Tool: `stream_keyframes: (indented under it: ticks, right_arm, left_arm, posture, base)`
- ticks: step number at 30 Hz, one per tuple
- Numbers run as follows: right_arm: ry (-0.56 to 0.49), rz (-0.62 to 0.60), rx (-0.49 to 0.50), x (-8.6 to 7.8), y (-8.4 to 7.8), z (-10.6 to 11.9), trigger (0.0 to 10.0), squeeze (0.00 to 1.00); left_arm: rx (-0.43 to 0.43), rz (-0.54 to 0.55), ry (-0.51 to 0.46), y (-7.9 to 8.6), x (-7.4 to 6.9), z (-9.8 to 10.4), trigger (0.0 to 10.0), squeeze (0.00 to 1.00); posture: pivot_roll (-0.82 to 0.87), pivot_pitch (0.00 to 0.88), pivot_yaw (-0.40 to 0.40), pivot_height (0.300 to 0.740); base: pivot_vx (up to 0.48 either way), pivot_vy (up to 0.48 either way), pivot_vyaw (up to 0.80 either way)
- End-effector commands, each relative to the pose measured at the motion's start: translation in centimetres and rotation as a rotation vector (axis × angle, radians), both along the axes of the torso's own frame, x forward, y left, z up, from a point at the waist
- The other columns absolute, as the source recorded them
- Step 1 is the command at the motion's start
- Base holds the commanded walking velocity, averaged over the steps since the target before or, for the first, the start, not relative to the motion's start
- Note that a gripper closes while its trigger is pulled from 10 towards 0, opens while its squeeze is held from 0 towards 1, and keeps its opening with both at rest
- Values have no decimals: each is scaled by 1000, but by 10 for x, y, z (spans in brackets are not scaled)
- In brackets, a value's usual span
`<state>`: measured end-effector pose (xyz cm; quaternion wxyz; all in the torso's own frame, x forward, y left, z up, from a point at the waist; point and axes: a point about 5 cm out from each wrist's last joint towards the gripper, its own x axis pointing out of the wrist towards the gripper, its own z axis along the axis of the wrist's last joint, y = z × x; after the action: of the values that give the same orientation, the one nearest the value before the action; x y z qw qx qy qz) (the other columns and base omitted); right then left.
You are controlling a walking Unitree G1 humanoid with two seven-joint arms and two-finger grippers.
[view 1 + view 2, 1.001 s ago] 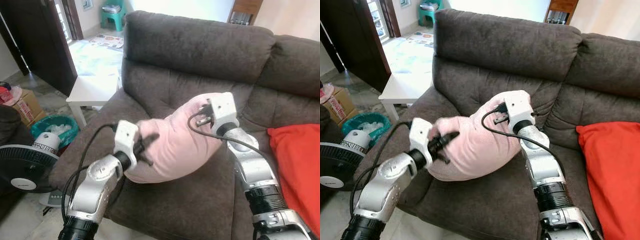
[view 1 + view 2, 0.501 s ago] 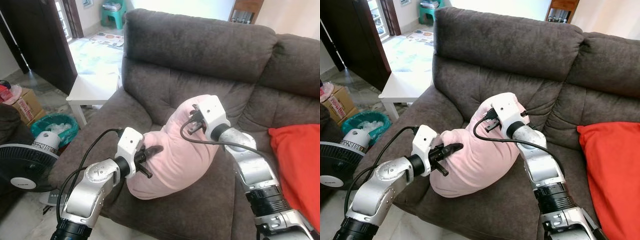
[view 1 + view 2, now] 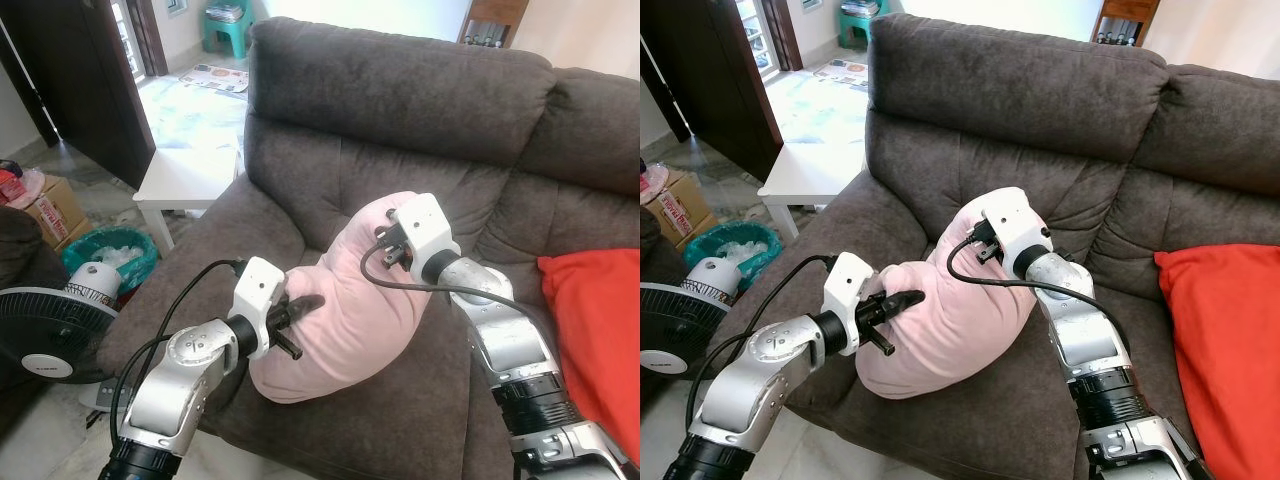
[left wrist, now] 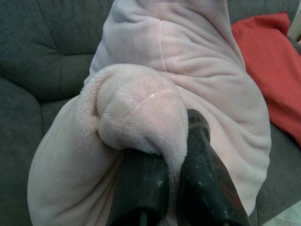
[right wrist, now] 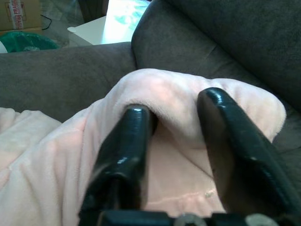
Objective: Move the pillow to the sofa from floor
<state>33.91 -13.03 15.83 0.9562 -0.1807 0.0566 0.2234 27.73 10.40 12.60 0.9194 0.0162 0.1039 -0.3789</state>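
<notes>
Pillow [image 3: 340, 310] lowered onto sofa [image 3: 400, 110], left gripper [image 4: 174, 141], right gripper [image 5: 176, 127] both pinching it.

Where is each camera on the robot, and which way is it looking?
Head eyes: look down at the sofa, both silver arms and the pink pillow.
Left wrist: along the left gripper, pinching a pillow fold.
Right wrist: along the right gripper, clamped on another fold.
Shared: every view shows the pillow; head and left wrist views show the red cushion.

The pillow [image 3: 340, 305] is soft, fuzzy pink cloth. The sofa [image 3: 400, 100] is rough, matt grey cloth. The fingers [image 5: 127, 155] are smooth, shiny black plastic. The arms [image 3: 185, 375] are silver metal.
</notes>
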Motion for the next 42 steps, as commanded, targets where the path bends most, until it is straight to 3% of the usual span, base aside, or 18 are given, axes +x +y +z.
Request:
stream_keyframes:
  ticks: [1,8,9,10,12,13,14,16,18,22,25,26,28,36,42]
  right_arm:
    - [-22,119,25,-5,24,7,10000,1000]
    - [-21,89,18,-4,18,5,10000,1000]
    - [-21,82,8,-3,15,4,10000,1000]
    - [-20,78,2,-3,13,3,10000,518]
    - [-20,78,0,-3,13,3,10000,518]
    - [-21,75,0,-3,11,3,10000,0]
    - [-21,70,0,-3,10,2,10000,0]
    - [-21,70,0,-3,10,2,10000,0]
    - [-20,52,-2,-2,7,1,10000,0]
    - [-18,21,1,-1,4,-1,10000,0]
    - [-19,-52,5,1,-7,-5,10000,0]
    - [-19,-52,5,1,-7,-5,10000,0]
    - [-17,-81,9,0,-12,-7,10000,0]
    - [-24,-130,19,-1,-20,-11,10000,0]
    - [-70,-247,50,2,-34,-8,10000,0]
  left_arm:
    - [-59,-99,-109,-18,-3,26,10000,0]
    - [-25,68,-134,-4,12,21,10000,0]
    - [-25,133,-148,1,17,21,10000,0]
    - [-20,195,-157,7,21,21,10000,0]
    - [-14,224,-161,10,23,21,10000,0]
    - [-11,322,-173,19,29,22,10000,0]
    - [-19,396,-184,26,33,23,10000,0]
    - [-19,396,-184,26,33,23,10000,0]
    - [-9,528,-201,42,38,23,10000,0]
    - [28,625,-197,54,40,19,10000,0]
    - [5,952,-156,89,41,11,10000,0]
    - [5,952,-156,89,41,11,10000,0]
    - [-6,1096,-125,105,38,5,10000,0]
    - [-38,1253,-123,124,33,3,10000,0]
    - [-164,1400,-151,131,31,7,10000,0]
  posture:
    - [154,26,-82,740]
    - [150,29,-82,740]
    - [150,29,-83,740]
    - [149,29,-83,740]
    - [149,29,-83,740]
    - [148,29,-83,740]
    - [147,30,-84,740]
    - [147,30,-84,740]
    - [150,30,-84,740]
    - [151,31,-83,740]
    - [147,34,-83,740]
    - [147,34,-83,740]
    - [144,34,-83,740]
    - [142,34,-78,740]
    - [142,32,-75,740]
  base:
    - [0,0,0]
    - [0,0,0]
    - [0,0,0]
    - [0,0,0]
    - [0,0,0]
    - [0,0,0]
    - [0,0,0]
    - [0,0,0]
    - [0,0,0]
    - [0,0,0]
    - [0,0,0]
    - [0,0,0]
    - [0,0,0]
    - [0,0,0]
    - [0,0,0]
